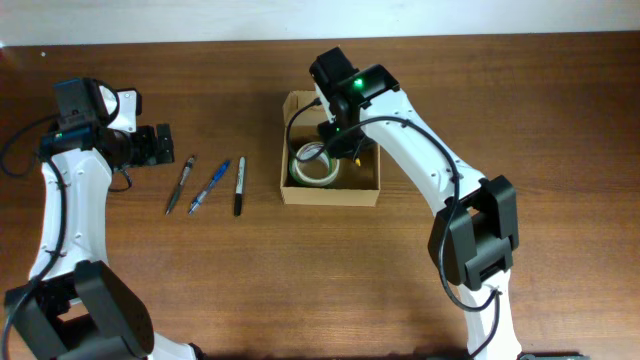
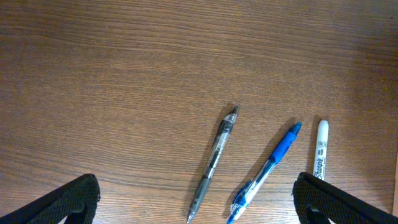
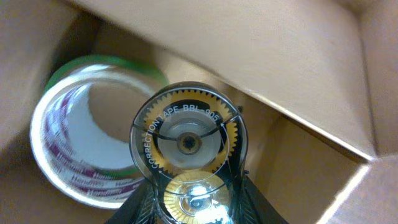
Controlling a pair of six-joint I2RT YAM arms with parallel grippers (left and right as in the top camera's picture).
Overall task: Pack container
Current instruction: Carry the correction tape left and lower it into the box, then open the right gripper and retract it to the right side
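Note:
The container (image 1: 368, 186) is a tan cardboard box, open, at the table's middle. A tape roll (image 1: 313, 168) lies inside it; it also shows in the right wrist view (image 3: 74, 155). My right gripper (image 1: 345, 148) is over the box and shut on a clear correction tape dispenser (image 3: 186, 149) with yellow gears, held inside the container (image 3: 298, 62). My left gripper (image 1: 160, 146) is open and empty at the left, its fingers (image 2: 199, 205) wide apart above a grey pen (image 2: 214, 158) and a blue pen (image 2: 267, 168).
On the table left of the box lie a grey pen (image 1: 180, 183), a blue pen (image 1: 211, 186) and a black marker (image 1: 239, 185). The marker's white end shows in the left wrist view (image 2: 321, 149).

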